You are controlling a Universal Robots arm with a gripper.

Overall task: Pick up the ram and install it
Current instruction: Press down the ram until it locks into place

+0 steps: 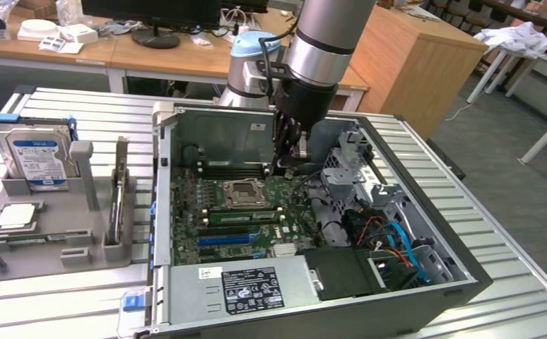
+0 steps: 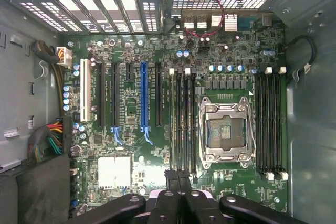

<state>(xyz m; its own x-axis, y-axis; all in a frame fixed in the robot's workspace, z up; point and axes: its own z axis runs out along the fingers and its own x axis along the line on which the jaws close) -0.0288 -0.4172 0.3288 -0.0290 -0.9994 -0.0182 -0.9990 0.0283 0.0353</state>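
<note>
While case (image 1: pixel 462 282) lies open on worktop (image 1: pixel 66 296), ram (image 1: pixel 240 216) stands in slot just below CPU socket (image 1: pixel 243 191), exterior frame centre, long axis left-right. Jaws closed together, up-right of ram's right end; they pinch nothing.

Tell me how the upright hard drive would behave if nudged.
The hard drive likely resists tipping, since the grey rack cradles its lower end. Its metal casing suggests it is stiff and fairly heavy for its size.
</note>
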